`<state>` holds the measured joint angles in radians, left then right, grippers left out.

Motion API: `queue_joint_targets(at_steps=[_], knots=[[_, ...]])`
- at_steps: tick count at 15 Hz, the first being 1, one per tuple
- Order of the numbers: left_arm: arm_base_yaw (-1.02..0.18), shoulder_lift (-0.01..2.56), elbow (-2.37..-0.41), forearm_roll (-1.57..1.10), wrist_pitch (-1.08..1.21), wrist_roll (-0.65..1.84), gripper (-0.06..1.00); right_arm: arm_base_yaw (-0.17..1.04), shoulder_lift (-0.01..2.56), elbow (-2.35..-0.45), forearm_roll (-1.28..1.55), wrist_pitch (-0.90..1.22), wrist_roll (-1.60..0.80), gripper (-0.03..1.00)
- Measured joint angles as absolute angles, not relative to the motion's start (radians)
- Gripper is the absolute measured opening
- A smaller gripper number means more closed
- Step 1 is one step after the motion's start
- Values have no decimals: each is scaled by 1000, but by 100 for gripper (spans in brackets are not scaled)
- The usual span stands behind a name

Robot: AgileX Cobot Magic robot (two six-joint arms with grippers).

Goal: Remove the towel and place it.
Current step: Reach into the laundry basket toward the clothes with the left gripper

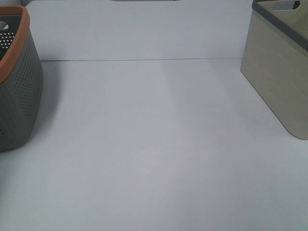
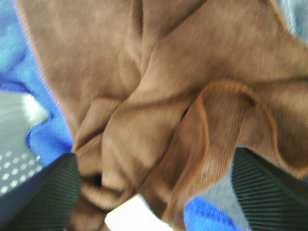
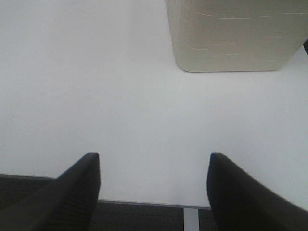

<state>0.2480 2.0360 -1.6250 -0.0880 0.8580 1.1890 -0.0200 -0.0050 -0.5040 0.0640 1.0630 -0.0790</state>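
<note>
In the left wrist view the towel (image 2: 159, 91), a brown fuzzy cloth, lies crumpled in folds on top of a blue cloth (image 2: 50, 137). My left gripper (image 2: 155, 163) is right over it, its two black fingers (image 2: 45, 192) wide apart with towel folds between them. A white label (image 2: 137, 216) shows near the fingers. The right gripper (image 3: 154, 159) hangs open over the bare white table (image 3: 120, 96) near its front edge, with nothing between its fingers. Neither gripper nor the towel shows in the exterior high view.
A grey perforated basket with an orange rim (image 1: 19, 86) stands at the table's left edge. A beige basket with a grey rim (image 1: 281, 72) stands at the right, its lower corner also showing as the beige basket (image 3: 231, 33). White tabletop (image 1: 154, 144) lies between them.
</note>
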Motion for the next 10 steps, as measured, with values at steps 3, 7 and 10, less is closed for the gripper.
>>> queue_joint_targets(at_steps=[3,7,10], knots=[[224,2059,-1625,-94,851,1189,73,-20,-5,-504,64,1063,-79,56],[222,2069,-1625,-88,882,1189,72,-20,-5,-504,64,1063,-79,56],[222,2097,-1626,-68,884,1189,60,-20,-5,-504,64,1063,-79,56]])
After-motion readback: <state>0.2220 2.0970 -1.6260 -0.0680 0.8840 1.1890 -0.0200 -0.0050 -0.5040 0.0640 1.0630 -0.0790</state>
